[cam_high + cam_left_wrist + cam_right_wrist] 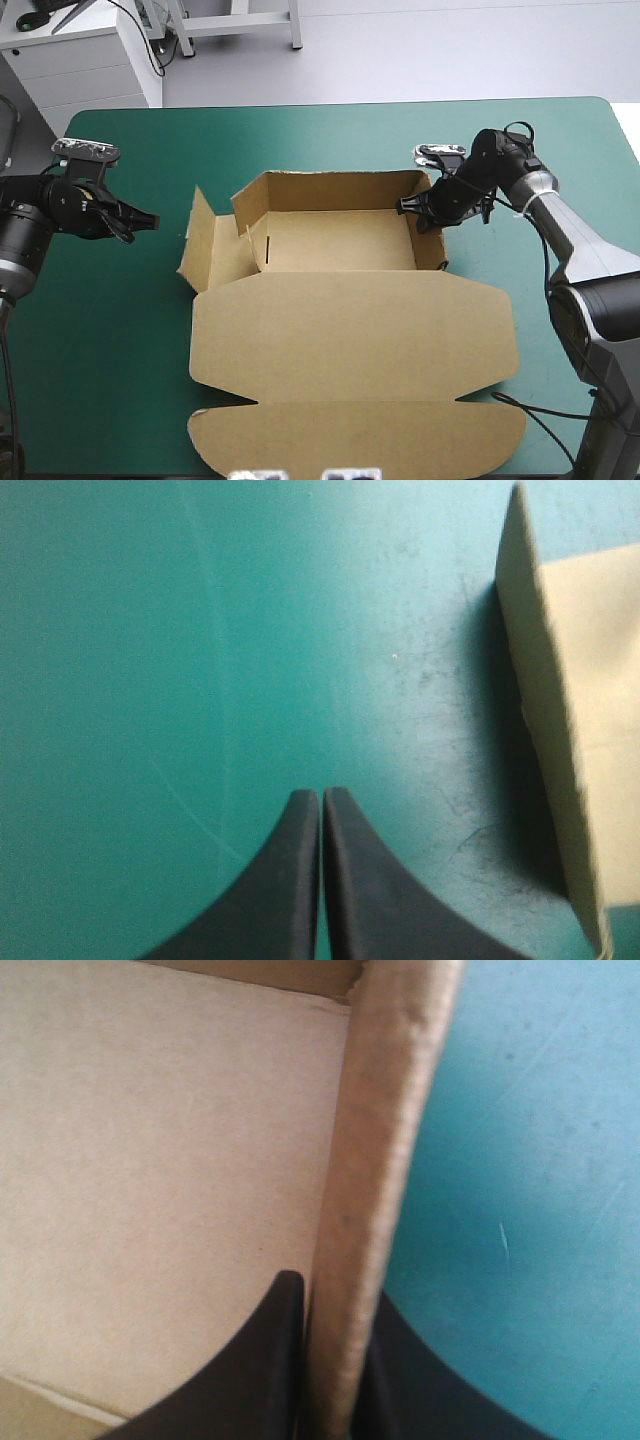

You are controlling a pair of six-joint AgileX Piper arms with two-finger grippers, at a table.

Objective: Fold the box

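Clamping the box by its right wall with the right gripper: fingers nearly together, board between them, one inside the tray, one outside. Left gripper with fingers pressed together, nothing between, over bare teal-green cover, left of the box, apart from splayed left flap. Box mid-table, far walls raised, lid flat toward near edge.

The brown box lies mid-table as an open tray, walls raised, lid flat toward the near edge.
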